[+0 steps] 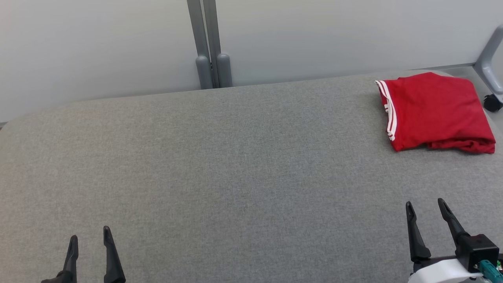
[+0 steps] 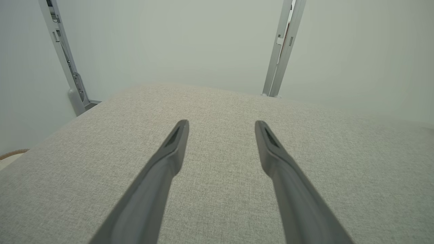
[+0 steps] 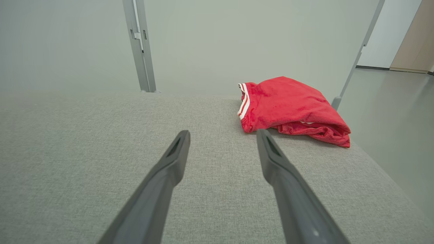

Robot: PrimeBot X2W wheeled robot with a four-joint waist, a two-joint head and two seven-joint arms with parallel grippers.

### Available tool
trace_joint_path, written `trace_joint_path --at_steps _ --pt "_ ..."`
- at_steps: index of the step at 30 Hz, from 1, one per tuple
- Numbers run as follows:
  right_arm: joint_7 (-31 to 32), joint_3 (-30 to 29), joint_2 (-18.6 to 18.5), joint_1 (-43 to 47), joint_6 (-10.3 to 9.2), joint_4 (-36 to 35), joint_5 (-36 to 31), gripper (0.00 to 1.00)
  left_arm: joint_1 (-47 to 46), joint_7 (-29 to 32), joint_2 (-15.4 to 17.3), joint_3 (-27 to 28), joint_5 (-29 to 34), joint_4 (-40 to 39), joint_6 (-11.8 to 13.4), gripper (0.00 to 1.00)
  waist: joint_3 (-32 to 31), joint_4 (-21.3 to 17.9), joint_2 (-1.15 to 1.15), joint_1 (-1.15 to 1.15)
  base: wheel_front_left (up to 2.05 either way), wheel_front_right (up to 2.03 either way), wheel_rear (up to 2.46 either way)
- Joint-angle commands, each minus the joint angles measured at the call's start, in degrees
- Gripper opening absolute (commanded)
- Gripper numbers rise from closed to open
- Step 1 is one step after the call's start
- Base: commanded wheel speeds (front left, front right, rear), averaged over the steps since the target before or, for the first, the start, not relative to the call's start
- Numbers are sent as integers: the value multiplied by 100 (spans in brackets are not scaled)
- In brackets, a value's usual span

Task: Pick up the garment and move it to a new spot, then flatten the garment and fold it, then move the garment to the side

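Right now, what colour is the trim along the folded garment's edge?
White stripes on the red garment; clearest in the head view.

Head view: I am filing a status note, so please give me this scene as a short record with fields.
garment: red with white stripes on one edge, folded, lying at the far right end
surface: grey fabric-covered top
left end effector: open, empty, near left
right end effector: open, empty, near right, apart from the garment
task state: garment appears folded and set to the side
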Motion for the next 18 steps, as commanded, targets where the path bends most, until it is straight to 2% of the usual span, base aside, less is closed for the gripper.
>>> trace_joint_path --at_steps 1,18 --pt "-14 7 5 -5 -8 1 -25 100 80 -15 18 16 -42 25 -22 100 -63 -16 0 0 0 0 0" --pt "-15 -27 -86 -234 -8 118 37 100 -90 -14 18 -151 -8 243 -80 100 -65 108 0 0 0 0 0"
